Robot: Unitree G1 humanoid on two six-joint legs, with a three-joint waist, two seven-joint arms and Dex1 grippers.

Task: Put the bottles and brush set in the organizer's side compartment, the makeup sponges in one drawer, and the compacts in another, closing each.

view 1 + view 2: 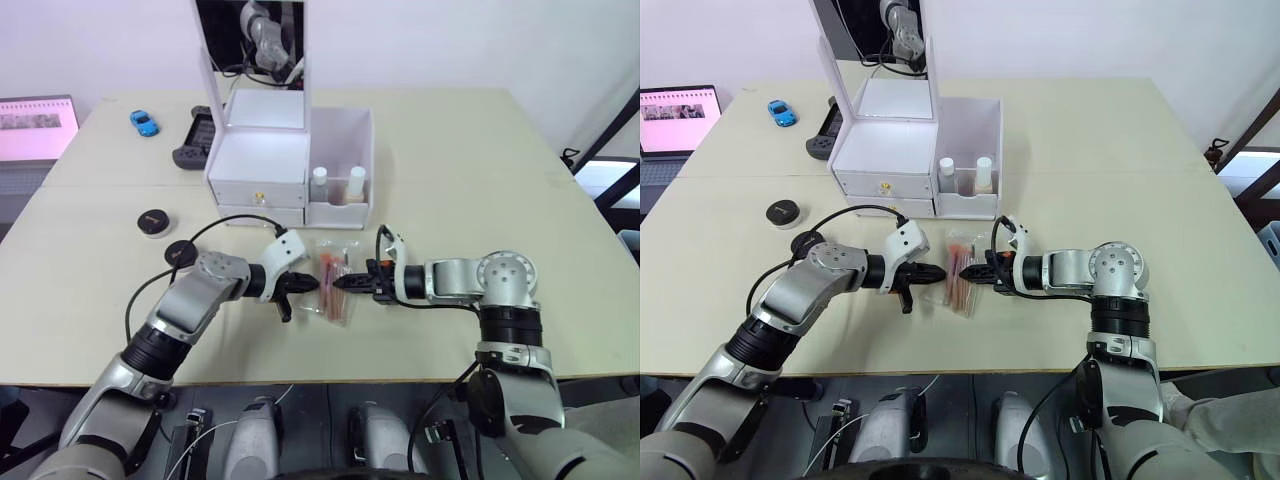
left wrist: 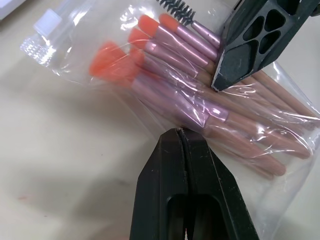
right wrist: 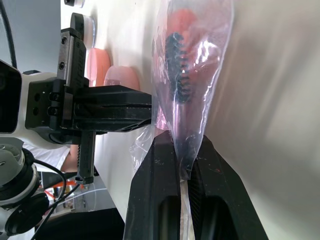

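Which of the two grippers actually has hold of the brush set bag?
The right gripper: its fingers pinch the brush set bag's plastic. The left gripper is shut, empty, beside it.

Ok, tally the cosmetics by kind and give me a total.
bottles: 2
brush set: 1
compacts: 2
makeup sponges: 2
Total: 7

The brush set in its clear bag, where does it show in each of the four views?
Left eye view: brush set on the table, lower centre, in front of the organizer.
Right eye view: lower centre.
Left wrist view: across the middle.
Right wrist view: upper middle.
Shared landmark: the right end effector, pinching the bag.
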